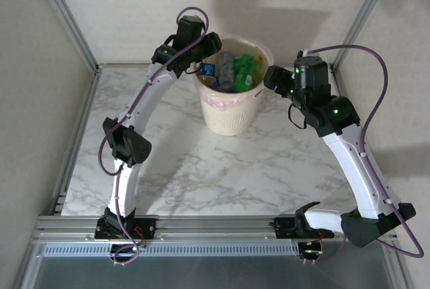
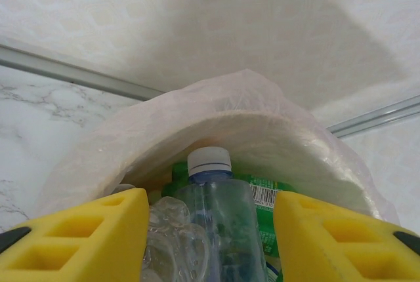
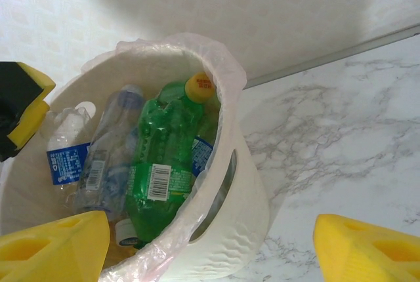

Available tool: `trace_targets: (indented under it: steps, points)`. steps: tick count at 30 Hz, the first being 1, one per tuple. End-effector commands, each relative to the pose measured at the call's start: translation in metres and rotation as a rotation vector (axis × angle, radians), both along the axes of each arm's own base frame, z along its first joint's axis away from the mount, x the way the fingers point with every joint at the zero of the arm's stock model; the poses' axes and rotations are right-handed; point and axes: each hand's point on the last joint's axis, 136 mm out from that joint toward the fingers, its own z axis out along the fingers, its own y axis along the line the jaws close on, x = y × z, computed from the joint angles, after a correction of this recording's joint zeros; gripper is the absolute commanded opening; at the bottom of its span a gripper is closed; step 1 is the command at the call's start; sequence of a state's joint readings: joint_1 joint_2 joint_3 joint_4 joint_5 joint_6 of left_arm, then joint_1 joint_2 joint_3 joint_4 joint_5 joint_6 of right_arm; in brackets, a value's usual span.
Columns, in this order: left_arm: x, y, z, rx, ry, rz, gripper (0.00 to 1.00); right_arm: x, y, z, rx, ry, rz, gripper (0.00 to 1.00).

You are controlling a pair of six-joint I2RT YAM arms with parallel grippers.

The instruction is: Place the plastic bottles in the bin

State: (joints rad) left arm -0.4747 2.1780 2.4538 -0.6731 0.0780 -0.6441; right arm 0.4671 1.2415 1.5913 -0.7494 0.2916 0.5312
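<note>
The pale bin (image 1: 232, 117) stands at the back middle of the table with a thin liner at its rim (image 2: 262, 131). Inside lie several plastic bottles: a green one with a yellow cap (image 3: 157, 157), a clear one (image 3: 98, 157), and a blue-labelled one (image 1: 208, 69). My left gripper (image 1: 208, 46) hovers over the bin's left rim, open. A clear bottle with a white cap (image 2: 220, 210) lies between its yellow fingers (image 2: 85, 236) without touching them. My right gripper (image 1: 274, 77) is open beside the bin's right wall (image 3: 243, 216), holding nothing.
The marble table (image 1: 201, 168) stretches in front of the bin. Metal frame posts (image 1: 67, 20) and a rail (image 2: 65, 72) bound the back and sides. The bin has a slot handle (image 3: 220, 187) on its right side.
</note>
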Motion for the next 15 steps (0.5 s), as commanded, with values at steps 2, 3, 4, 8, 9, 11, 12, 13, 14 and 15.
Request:
trace_targets:
  steps: [2, 3, 4, 8, 9, 11, 12, 13, 14, 15]
  points:
    - [-0.003, -0.010, -0.007, -0.024, 0.035, -0.037, 0.53, -0.003, -0.010, 0.015, -0.012, -0.032, -0.024, 0.81]
    - [-0.003, -0.010, -0.005, -0.026, 0.035, -0.038, 0.55, -0.003, -0.010, 0.015, -0.008, -0.033, -0.024, 0.81]
    - [-0.005, -0.009, -0.003, -0.027, 0.033, -0.040, 0.56, -0.003, -0.010, 0.016, -0.006, -0.034, -0.023, 0.81]
    - [-0.013, -0.006, 0.024, -0.055, -0.016, -0.039, 0.74, -0.003, -0.009, 0.019, 0.010, -0.043, -0.022, 0.81]
    - [-0.016, -0.006, 0.035, -0.070, -0.035, -0.042, 0.77, -0.004, -0.010, 0.020, 0.014, -0.048, -0.024, 0.82]
    - [-0.024, -0.006, 0.060, -0.104, -0.081, -0.054, 0.82, -0.005, -0.011, 0.024, 0.020, -0.061, -0.029, 0.83]
    - [-0.030, -0.008, 0.074, -0.123, -0.108, -0.070, 0.85, -0.005, -0.012, 0.026, 0.021, -0.067, -0.033, 0.84]
    - [-0.037, -0.009, 0.090, -0.141, -0.143, -0.091, 0.88, -0.006, -0.014, 0.028, 0.017, -0.075, -0.041, 0.85]
    - [-0.045, -0.011, 0.105, -0.155, -0.173, -0.108, 0.91, -0.006, -0.018, 0.029, 0.011, -0.080, -0.057, 0.86]
    - [-0.053, -0.010, 0.121, -0.167, -0.208, -0.123, 0.94, -0.007, -0.022, 0.031, 0.002, -0.089, -0.076, 0.88]
